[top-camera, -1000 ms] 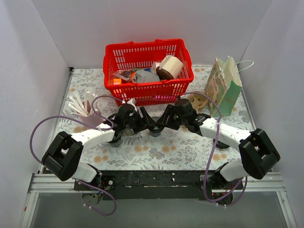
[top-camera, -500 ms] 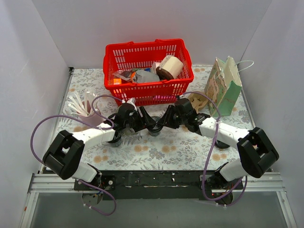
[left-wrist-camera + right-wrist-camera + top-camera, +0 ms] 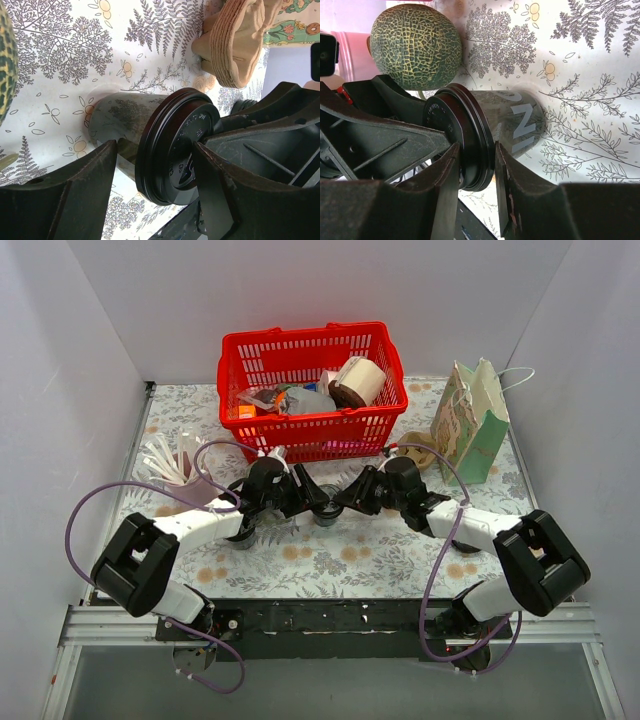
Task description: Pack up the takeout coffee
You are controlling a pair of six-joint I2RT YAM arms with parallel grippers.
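Looking for the coffee cup (image 3: 323,513): where does it stand?

Upright near the middle of the flowered table (image 3: 330,555), in front of the red basket (image 3: 310,445). Both arms meet at it. A paper bag (image 3: 470,425) stands well apart at the far right.

What has hold of it?

The right gripper (image 3: 476,172) has its fingers drawn close together on the rim of the black lid (image 3: 462,135), one on each side. The left gripper (image 3: 155,172) stands much wider, with the cup between its fingers. One sits at the cup wall and the other by the lid. I cannot tell whether those pads press or only flank it.

How is it likely to handle?

It looks like a thin-walled see-through plastic cup with a snap-on plastic lid. I judge it light if empty but top-heavy and sloshy if filled, and nothing shows which. The wall would dent under a hard squeeze. The lid looks smooth and could pop off if it bears the load.

So where should it be held?

On the wall, I think, just under the lid, where the rolled rim stiffens the cup. The pressure should be modest and the cup kept vertical. Lifting by the lid alone looks risky.
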